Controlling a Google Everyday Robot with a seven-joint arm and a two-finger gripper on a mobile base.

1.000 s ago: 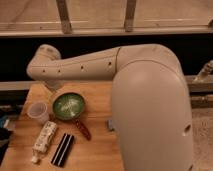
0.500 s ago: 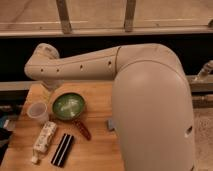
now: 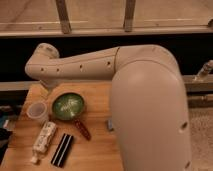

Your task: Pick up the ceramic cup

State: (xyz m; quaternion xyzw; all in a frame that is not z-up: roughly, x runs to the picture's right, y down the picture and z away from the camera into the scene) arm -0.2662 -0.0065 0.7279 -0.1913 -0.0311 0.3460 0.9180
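The ceramic cup (image 3: pixel 37 112) is small, pale and handleless. It stands upright near the left edge of the wooden table (image 3: pixel 97 150), just left of the green pan (image 3: pixel 68 106). My arm reaches from the right across the back of the table to its far left corner. My gripper (image 3: pixel 47 90) hangs below the arm's end, mostly hidden by the arm, behind and above the cup and apart from it.
A white patterned bottle (image 3: pixel 44 140) lies in front of the cup. A black flat bar (image 3: pixel 62 149) lies beside the bottle. The red-brown handle of the green pan points to the front. A dark window ledge runs behind the table.
The arm's far end has shifted slightly to the left over the table's back corner. The objects on the table have not moved.
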